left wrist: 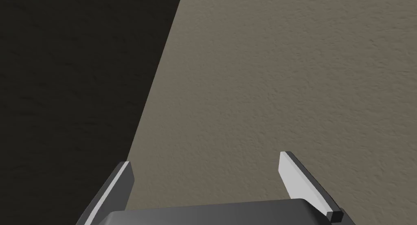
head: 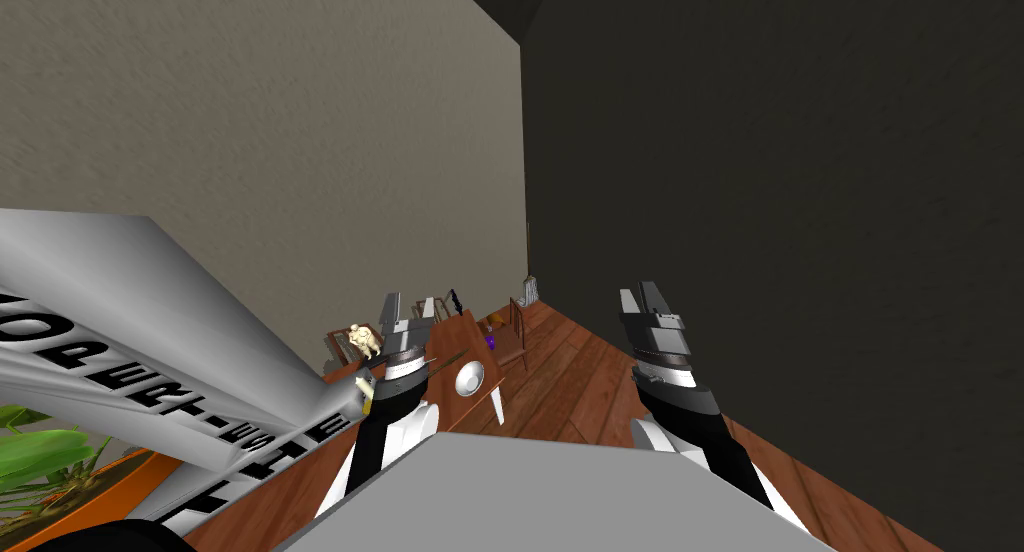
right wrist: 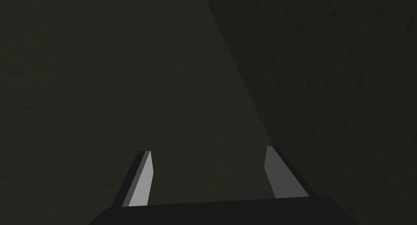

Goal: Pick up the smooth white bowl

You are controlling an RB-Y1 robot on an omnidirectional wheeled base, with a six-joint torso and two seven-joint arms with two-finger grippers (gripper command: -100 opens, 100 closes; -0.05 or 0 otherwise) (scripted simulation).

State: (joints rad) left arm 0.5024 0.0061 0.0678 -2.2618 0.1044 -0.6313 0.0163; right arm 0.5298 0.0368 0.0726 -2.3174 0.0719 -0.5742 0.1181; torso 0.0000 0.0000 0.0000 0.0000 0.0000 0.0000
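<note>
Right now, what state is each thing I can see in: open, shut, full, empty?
left pincer: open, holding nothing.
right pincer: open, holding nothing.
white bowl: empty, resting on the brown table, not gripped.

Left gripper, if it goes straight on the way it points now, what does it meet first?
Probably the textured beige wall: it lies straight ahead between the open fingers of the left gripper, nothing nearer in line, though distance is unclear.
</note>
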